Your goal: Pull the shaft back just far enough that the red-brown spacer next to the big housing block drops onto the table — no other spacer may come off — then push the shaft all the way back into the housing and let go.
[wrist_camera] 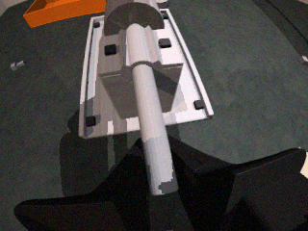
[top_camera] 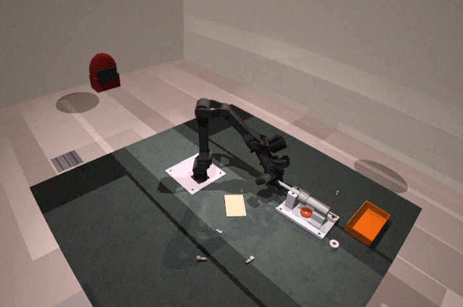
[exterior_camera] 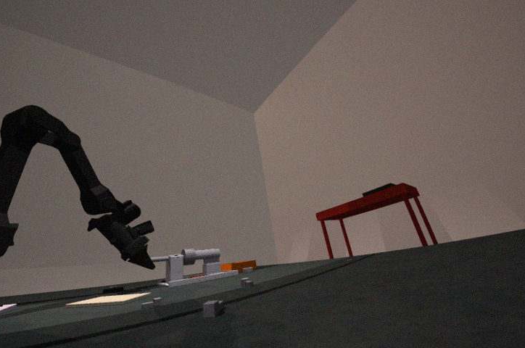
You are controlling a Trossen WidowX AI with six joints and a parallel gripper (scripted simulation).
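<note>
My gripper point(top_camera: 277, 181) point(exterior_camera: 152, 262) point(wrist_camera: 152, 141) is shut on the free end of the light grey shaft point(top_camera: 284, 185) point(exterior_camera: 160, 259) point(wrist_camera: 151, 115). The shaft runs through the near support post point(top_camera: 291, 200) point(exterior_camera: 174, 268) toward the housing block point(top_camera: 318, 206) point(exterior_camera: 211, 254). Pale grey spacers point(top_camera: 303, 196) point(exterior_camera: 188, 256) sit around the shaft against the housing's near end; their exact number cannot be told. A red-brown ring spacer point(top_camera: 302, 212) lies flat, off the shaft, within the white base's outline between post and housing. The shaft's far end is hidden.
An orange tray point(top_camera: 369, 222) point(exterior_camera: 238, 265) point(wrist_camera: 67, 11) stands beyond the fixture's white base point(top_camera: 298, 223) point(wrist_camera: 204, 91). A white ring point(top_camera: 330, 246) lies near the base. Several small bolts and a cream pad point(top_camera: 235, 205) point(exterior_camera: 109, 299) lie on the dark table.
</note>
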